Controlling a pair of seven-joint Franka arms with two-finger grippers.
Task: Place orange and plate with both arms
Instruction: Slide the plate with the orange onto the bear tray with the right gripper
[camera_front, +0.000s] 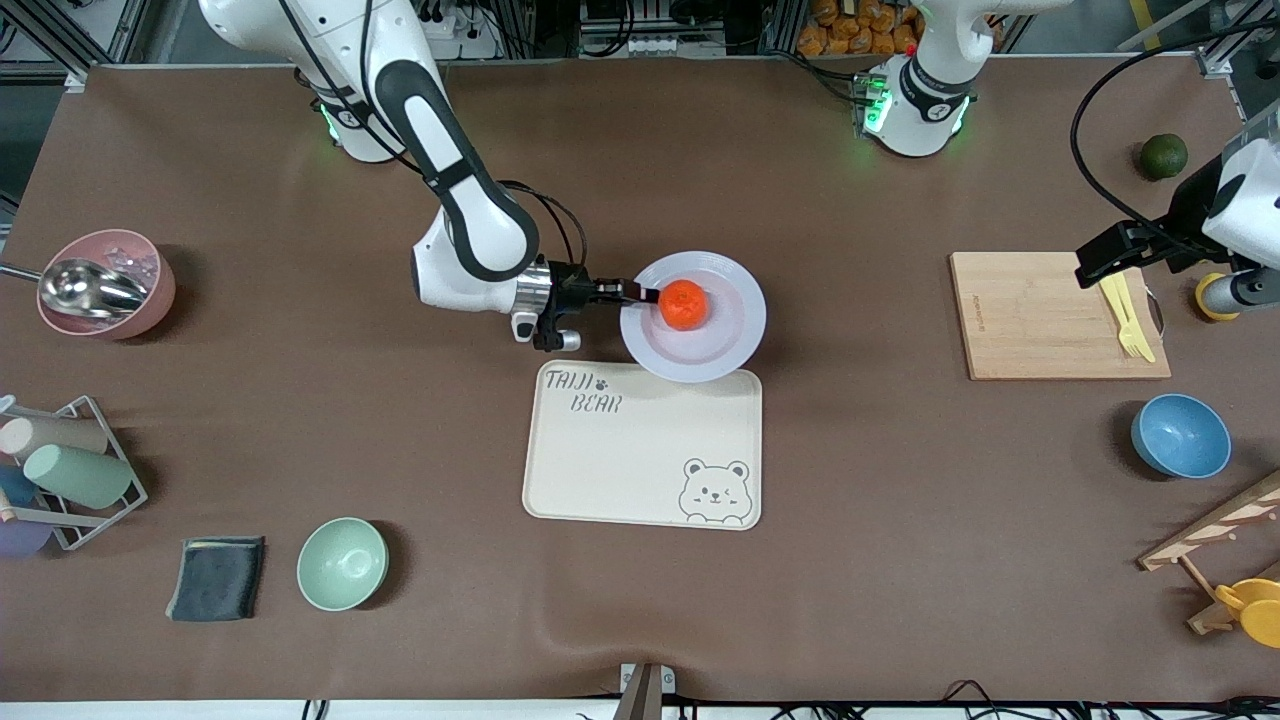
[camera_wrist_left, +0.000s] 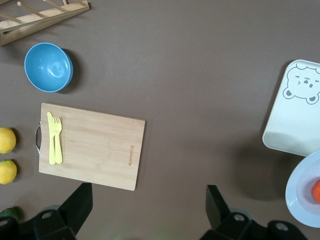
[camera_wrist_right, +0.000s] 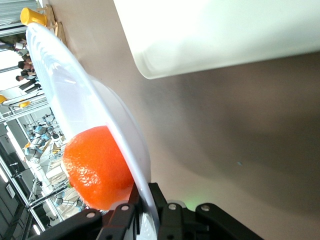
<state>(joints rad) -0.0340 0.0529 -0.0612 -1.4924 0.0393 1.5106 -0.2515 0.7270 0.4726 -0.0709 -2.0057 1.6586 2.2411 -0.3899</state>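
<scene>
Right hand (camera_front: 648, 294) clamped on rim of plate (camera_front: 735, 320), orange (camera_front: 684, 304) sitting on plate just past the fingertips, plate lifted and overlapping bear tray (camera_front: 640, 450) edge, tray directly below and toward front camera from hand. Left hand (camera_wrist_left: 145, 210) wide open, holding nothing, waiting high over cutting board (camera_front: 1040, 320) end of desk, well apart from plate. Probably just lower onto tray; right arm much nearer, keep plate level or orange rolls.

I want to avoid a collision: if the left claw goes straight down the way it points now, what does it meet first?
Probably bare brown tabletop. The open left claw points down just past the edge of the bamboo cutting board; one finger may clip it, since depth is unclear.
</scene>
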